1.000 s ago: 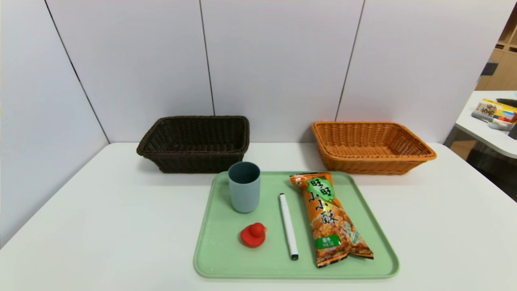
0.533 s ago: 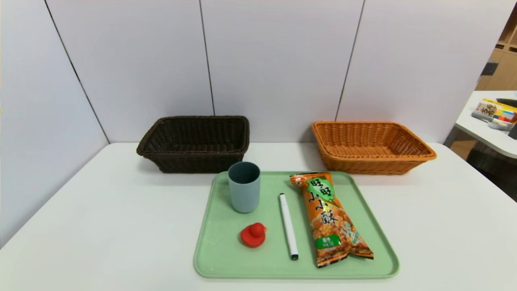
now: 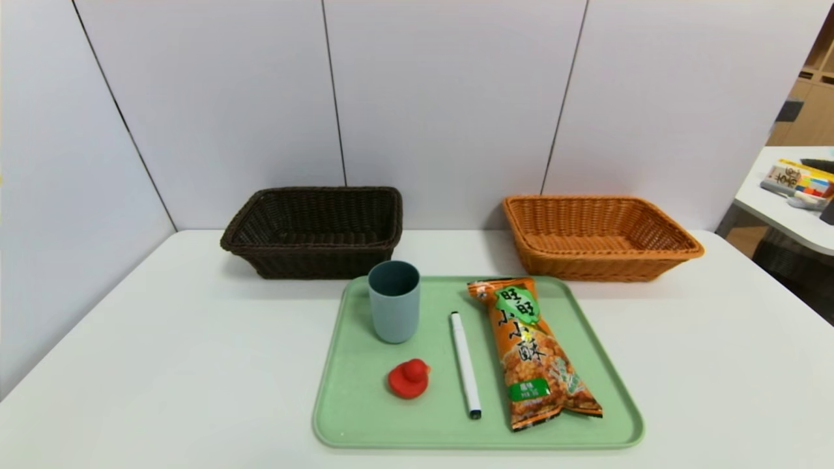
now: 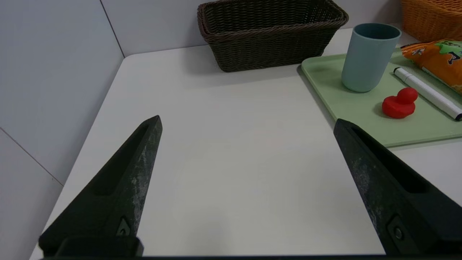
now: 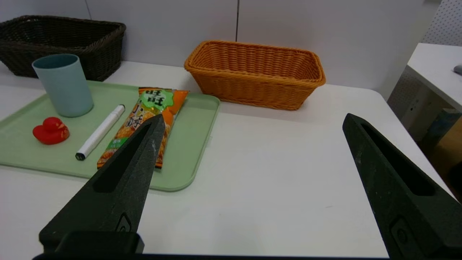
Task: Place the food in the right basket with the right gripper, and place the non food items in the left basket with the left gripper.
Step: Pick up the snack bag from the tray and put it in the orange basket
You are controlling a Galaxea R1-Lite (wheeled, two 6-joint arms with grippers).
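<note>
A green tray [image 3: 352, 417] lies at the table's front centre. On it are an orange snack bag [image 3: 531, 352], a white marker [image 3: 465, 363], a red toy duck [image 3: 408, 378] and an upright blue-grey cup [image 3: 393, 301]. The dark brown left basket [image 3: 314, 229] and the orange right basket [image 3: 596, 236] stand behind the tray by the wall, both empty. Neither arm shows in the head view. My left gripper [image 4: 247, 121] hangs open over bare table left of the tray [image 4: 325, 72]. Open too, my right gripper [image 5: 252, 119] is over bare table right of the tray [image 5: 202, 144], holding nothing.
Grey wall panels close off the table at the back and left. A second white table [image 3: 791, 215] with boxes stands beyond the right edge. Bare tabletop lies on both sides of the tray.
</note>
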